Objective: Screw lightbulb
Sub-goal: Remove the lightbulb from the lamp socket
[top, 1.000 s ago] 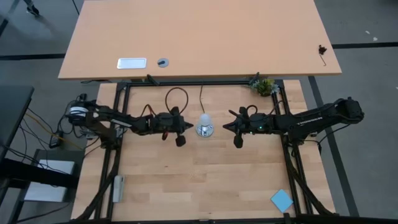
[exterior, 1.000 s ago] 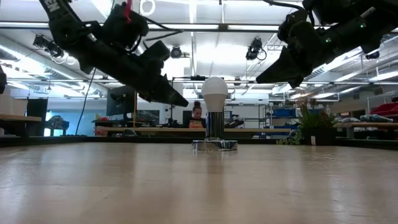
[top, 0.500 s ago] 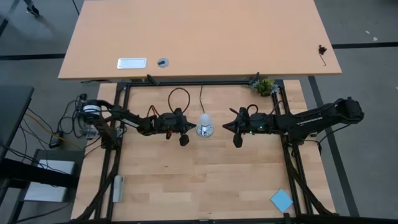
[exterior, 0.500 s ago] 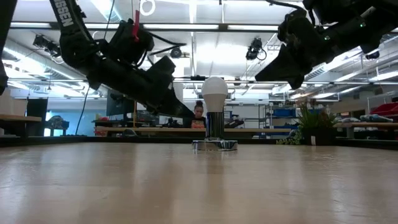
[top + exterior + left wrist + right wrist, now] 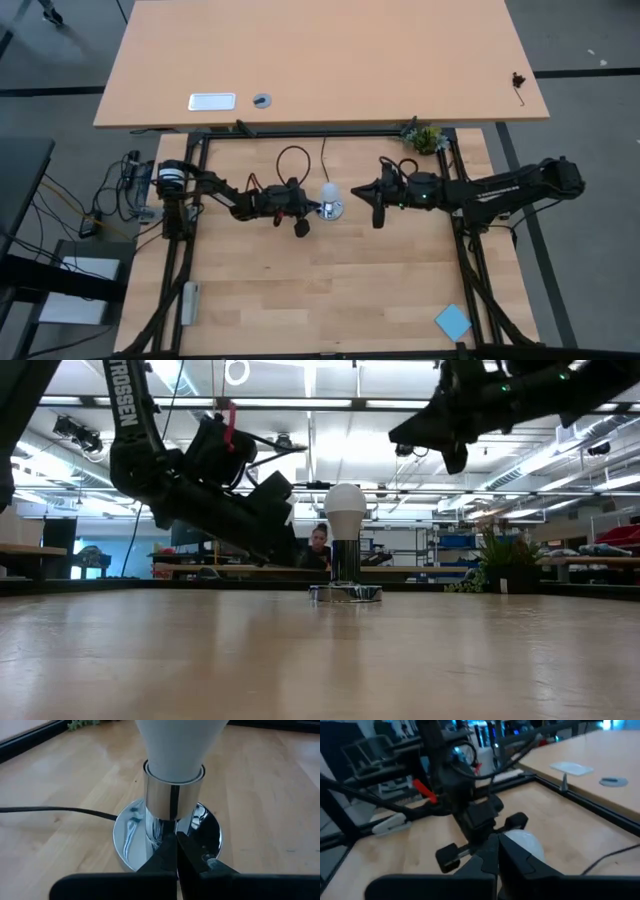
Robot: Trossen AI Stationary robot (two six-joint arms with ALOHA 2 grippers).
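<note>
From above, the lightbulb stands in its socket base mid-table; the left gripper sits at its nine o'clock, the right gripper at three. From table level, the bulb stands upright on the shiny base. At the left wrist, fingers pressed closed, empty, near the base. At the right wrist, fingers likewise closed, bulb just beyond.

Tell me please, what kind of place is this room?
Most likely a robotics lab or workshop. The low view shows a large open hall with ceiling light strips, shelving and workbenches, and a person sitting at one. Two robot arms work on a wooden table in a black frame.
</note>
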